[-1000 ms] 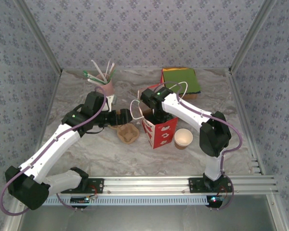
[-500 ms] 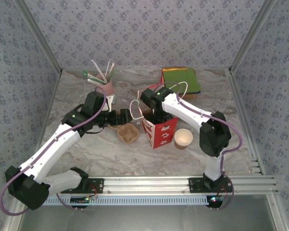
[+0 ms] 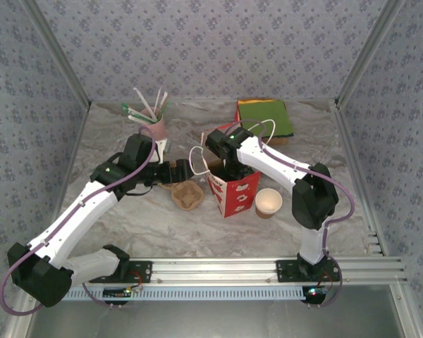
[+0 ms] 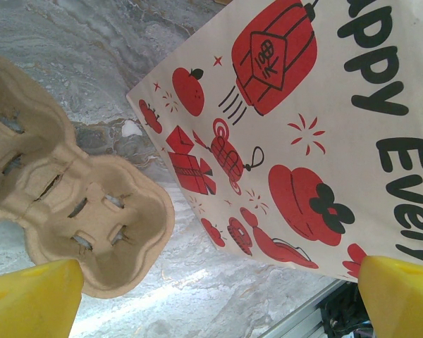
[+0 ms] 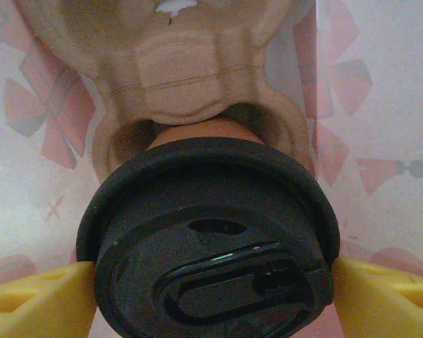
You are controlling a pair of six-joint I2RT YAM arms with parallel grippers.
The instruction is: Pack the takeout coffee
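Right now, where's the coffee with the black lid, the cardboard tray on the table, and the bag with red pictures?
takeout coffee (image 5: 211,260): right wrist view, lid top.
cardboard tray (image 4: 92,211): left wrist view, a cup pocket.
bag (image 4: 303,127): left wrist view, printed side.

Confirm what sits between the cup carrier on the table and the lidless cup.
The red-printed paper bag stands between the carrier and the lidless cup; the top view shows it.

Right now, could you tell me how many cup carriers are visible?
2: one carrier on the table left of the bag, another carrier inside it holding the lidded cup; others may be hidden.
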